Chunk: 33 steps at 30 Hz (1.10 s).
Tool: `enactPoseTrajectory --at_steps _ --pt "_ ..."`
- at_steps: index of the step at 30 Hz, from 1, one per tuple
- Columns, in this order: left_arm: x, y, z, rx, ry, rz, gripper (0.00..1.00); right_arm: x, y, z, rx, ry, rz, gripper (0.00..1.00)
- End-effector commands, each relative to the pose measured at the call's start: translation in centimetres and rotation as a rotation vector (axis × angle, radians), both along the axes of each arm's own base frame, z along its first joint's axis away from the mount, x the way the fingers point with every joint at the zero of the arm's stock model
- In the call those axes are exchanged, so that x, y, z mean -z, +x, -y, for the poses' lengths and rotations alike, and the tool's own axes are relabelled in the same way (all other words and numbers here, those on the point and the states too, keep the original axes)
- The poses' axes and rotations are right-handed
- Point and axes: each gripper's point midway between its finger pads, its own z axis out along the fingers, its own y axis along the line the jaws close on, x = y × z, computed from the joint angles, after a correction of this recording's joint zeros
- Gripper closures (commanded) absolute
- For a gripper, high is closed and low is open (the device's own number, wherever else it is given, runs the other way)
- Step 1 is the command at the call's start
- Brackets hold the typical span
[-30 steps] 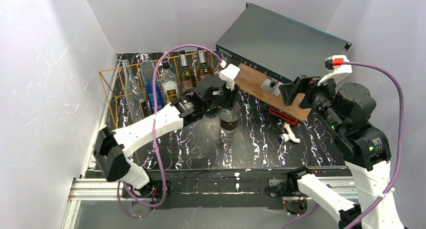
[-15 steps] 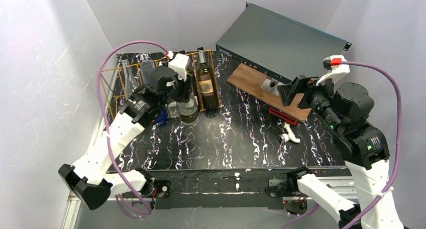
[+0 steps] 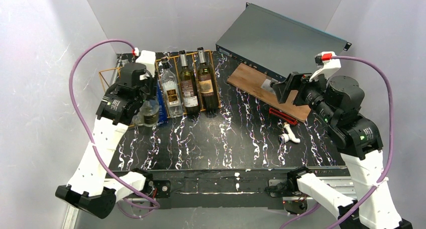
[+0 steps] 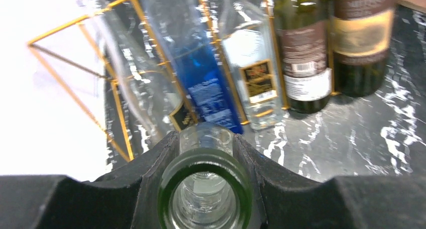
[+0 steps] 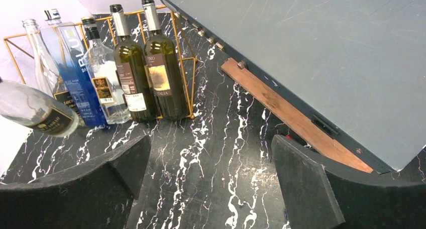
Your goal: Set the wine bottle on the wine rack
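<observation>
Wine bottle [image 3: 149, 114] is clear glass with a dark label and a greenish rim. Its neck is pinched in the left gripper [image 4: 205, 151], and the body hangs tilted below it. The rack [image 4: 120, 113] is thin orange-gold wire split into bays. It's sitting on the bench just past the gripper, left end nearest.

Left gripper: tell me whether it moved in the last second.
Yes. The left gripper, shut on the clear bottle, went leftward: from right of the rightmost dark bottle to the left end of the wine rack.
</observation>
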Motion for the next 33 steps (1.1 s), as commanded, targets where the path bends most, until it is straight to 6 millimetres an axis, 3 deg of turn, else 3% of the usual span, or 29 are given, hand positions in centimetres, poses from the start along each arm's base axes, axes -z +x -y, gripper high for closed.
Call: enactPoseTrajectory --at_steps 1,8,15,20,26,33 --pt "-7.6 -0.2 -5.4 -0.176 0.073 0.244 1.00 -2.1 0.4 -0.1 0.001 0.023 0.053 0.00" --pt "-9.0 1.1 -9.2 -0.334 0.130 0.290 1.00 -1.8 1.4 -1.2 -0.029 0.023 0.020 0.00" --pt "-9.4 1.5 -10.8 -0.391 0.128 0.314 1.00 -1.9 2.1 -1.8 -0.035 0.028 -0.002 0.00" --pt "-9.2 2.5 -12.9 -0.461 0.159 0.311 1.00 -1.7 2.9 -2.5 -0.047 0.035 -0.034 0.00" --pt "-6.9 4.1 -16.1 -0.542 0.140 0.242 1.00 -1.5 3.6 -3.2 -0.059 0.041 -0.075 0.00" --pt "-3.2 5.9 -17.8 -0.580 0.055 0.167 1.00 -1.4 4.5 -4.1 -0.070 0.056 -0.115 0.00"
